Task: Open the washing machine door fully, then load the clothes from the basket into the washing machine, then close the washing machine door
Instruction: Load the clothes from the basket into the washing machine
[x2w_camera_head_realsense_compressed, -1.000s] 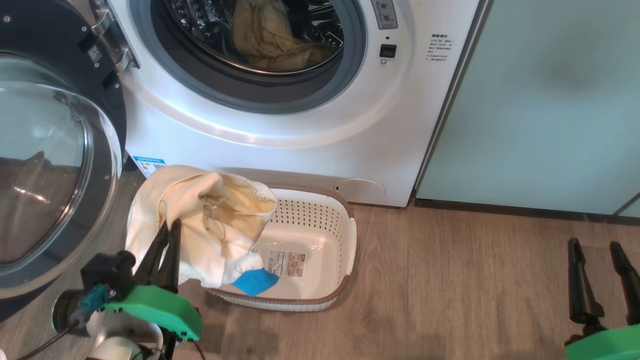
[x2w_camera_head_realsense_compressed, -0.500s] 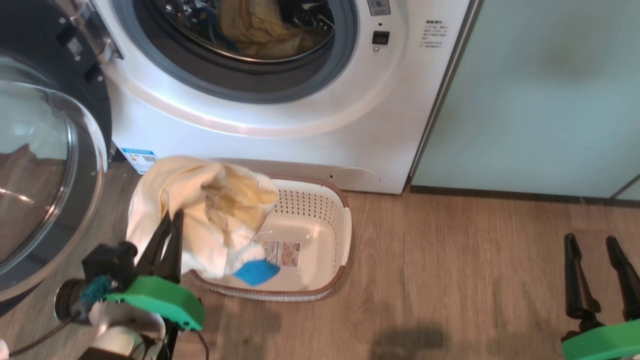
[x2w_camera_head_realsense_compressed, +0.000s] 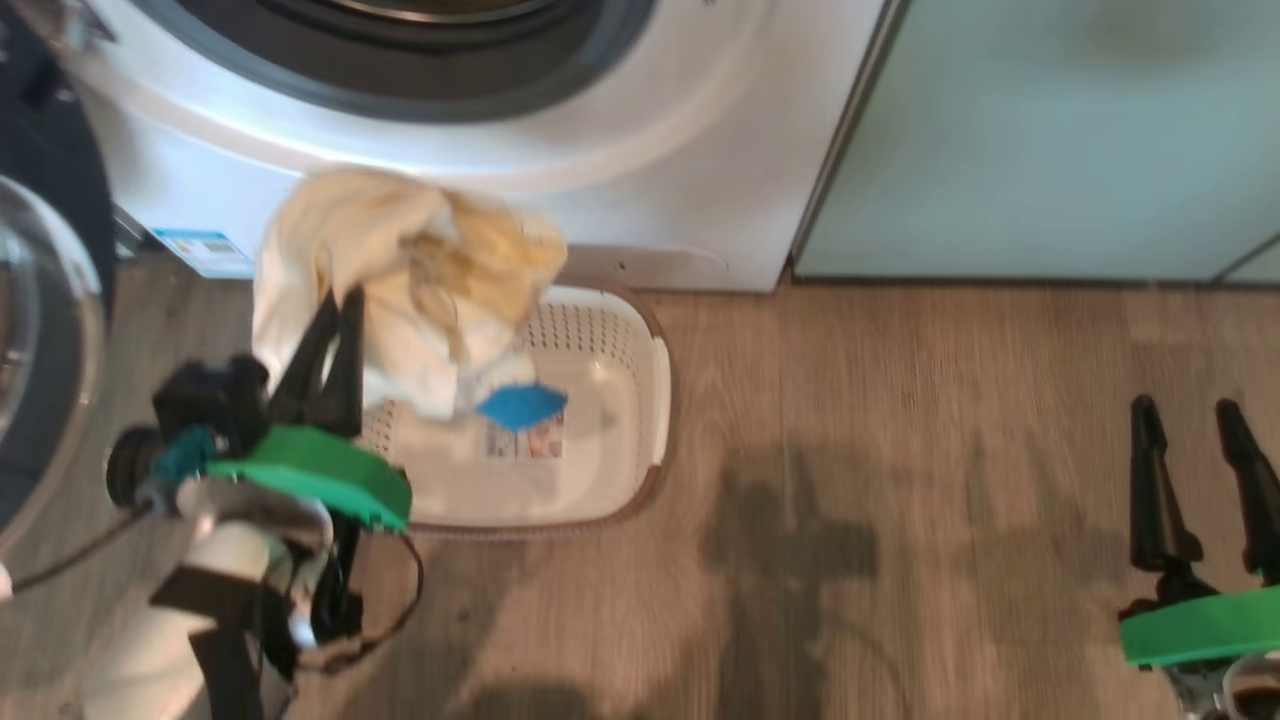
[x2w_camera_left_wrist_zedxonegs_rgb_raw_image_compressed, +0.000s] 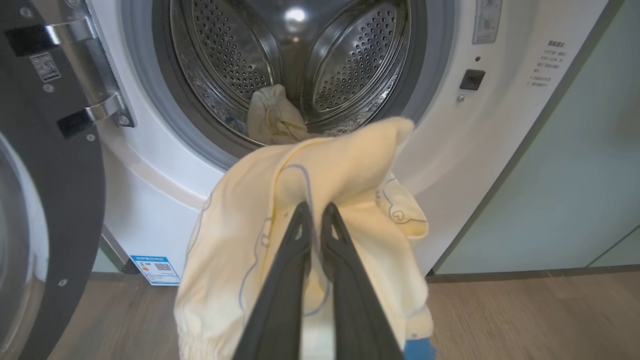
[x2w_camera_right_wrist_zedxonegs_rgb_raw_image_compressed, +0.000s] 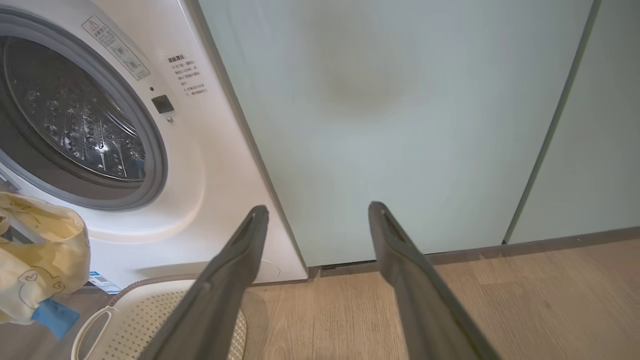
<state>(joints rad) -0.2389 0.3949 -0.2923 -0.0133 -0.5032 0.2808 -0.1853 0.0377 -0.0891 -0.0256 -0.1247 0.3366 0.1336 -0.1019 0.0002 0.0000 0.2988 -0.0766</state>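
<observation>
While my left pincer was clamped on a yellow garment below the opening of the washing machine, I was mid-load, next probably needing a lift up inside.

Washing machine front: white, smooth, glossy panel. Drum: shiny perforated steel. Gasket: grey, matt, rubber-like. Washing machine door: glossy black rim, bright metal hinge. Pale-yellow garment: soft matt cloth, wrinkled. Basket: white perforated plastic, brown rim. Floor: wood-grain planks, low sheen. Cabinet door: pale green, smooth, satin. Left gripper: dark, matt, plastic-looking fingers.
</observation>
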